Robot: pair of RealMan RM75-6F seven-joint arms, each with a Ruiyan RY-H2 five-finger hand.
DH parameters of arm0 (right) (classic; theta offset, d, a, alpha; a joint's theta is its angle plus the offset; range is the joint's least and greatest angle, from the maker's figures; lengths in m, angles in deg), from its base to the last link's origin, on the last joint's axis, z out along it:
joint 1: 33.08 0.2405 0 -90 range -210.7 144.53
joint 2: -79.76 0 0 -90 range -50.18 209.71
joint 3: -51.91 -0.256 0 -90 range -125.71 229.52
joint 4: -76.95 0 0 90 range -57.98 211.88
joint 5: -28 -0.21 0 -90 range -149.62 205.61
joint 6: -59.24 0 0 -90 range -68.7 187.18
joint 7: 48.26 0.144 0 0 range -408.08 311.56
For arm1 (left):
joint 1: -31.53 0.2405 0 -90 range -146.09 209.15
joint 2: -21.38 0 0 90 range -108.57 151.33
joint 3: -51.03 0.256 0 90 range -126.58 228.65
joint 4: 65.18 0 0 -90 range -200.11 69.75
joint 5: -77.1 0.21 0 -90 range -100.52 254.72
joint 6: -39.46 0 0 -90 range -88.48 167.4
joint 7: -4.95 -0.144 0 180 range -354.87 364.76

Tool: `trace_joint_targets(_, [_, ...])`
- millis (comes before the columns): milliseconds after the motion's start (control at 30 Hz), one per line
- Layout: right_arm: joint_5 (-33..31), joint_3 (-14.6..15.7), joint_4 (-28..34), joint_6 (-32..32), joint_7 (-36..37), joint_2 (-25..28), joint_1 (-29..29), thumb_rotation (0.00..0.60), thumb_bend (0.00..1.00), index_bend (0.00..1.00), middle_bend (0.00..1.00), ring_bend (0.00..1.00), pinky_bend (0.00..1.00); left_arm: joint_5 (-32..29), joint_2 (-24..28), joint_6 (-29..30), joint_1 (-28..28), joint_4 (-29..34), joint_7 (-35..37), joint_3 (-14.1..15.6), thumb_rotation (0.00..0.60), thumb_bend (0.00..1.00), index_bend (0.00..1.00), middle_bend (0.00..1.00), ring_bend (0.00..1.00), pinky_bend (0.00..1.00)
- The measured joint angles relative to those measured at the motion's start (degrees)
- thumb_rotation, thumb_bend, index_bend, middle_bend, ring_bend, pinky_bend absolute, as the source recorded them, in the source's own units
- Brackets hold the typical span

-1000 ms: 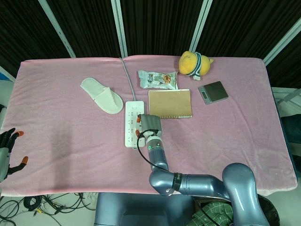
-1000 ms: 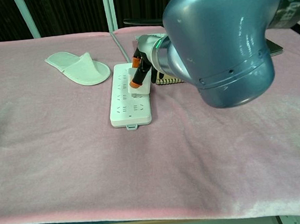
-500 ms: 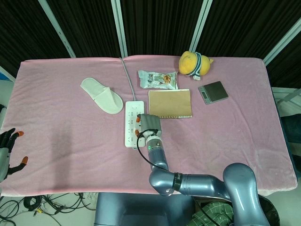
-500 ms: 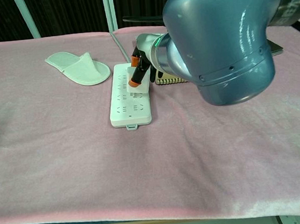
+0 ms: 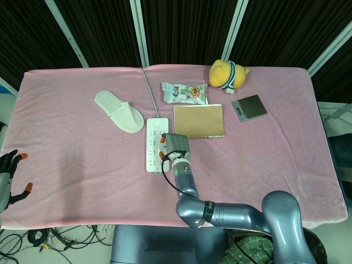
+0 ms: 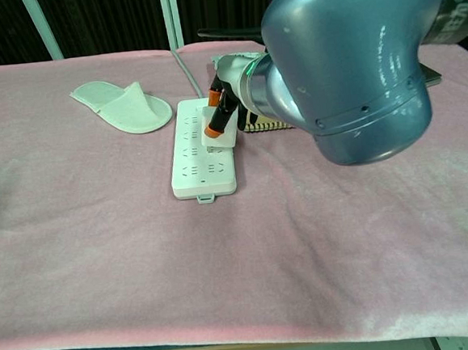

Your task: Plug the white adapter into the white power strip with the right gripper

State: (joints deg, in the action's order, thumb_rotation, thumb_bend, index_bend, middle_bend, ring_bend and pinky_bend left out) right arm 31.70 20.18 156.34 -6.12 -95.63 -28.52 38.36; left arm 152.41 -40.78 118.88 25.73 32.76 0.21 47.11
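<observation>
The white power strip (image 5: 154, 144) (image 6: 199, 148) lies lengthwise on the pink cloth, its grey cord running to the table's far edge. My right hand (image 5: 172, 146) (image 6: 227, 111) hovers over the strip's right side and pinches the white adapter (image 6: 221, 128) between orange-tipped fingers (image 6: 212, 125). The adapter rests against the strip's top face near the middle sockets; whether its pins are in a socket is hidden by the hand. My left hand (image 5: 11, 177) sits off the table's near left corner, fingers apart and holding nothing.
A white slipper (image 5: 118, 110) (image 6: 122, 104) lies left of the strip. A brown notebook (image 5: 199, 120) sits just right of it, with a snack packet (image 5: 185, 92) and a yellow plush toy (image 5: 226, 74) behind and a dark scale (image 5: 248, 107) to the notebook's right.
The right hand and adapter have shifted very slightly over the strip, and the forearm has edged right in the chest view. The left hand has not moved.
</observation>
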Motion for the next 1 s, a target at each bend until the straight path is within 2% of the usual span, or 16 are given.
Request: trace_joint_targets(1000, [1.4,0.9,-0.2,2.6,0.0,0.0,-0.3,0.600,0.35,0.71,0.58,0.59,0.35,-0.3,0.1,-0.1,0.0,0.2,-0.1,0.0,0.600,0.33,0.12,0.03,0.00,0.00])
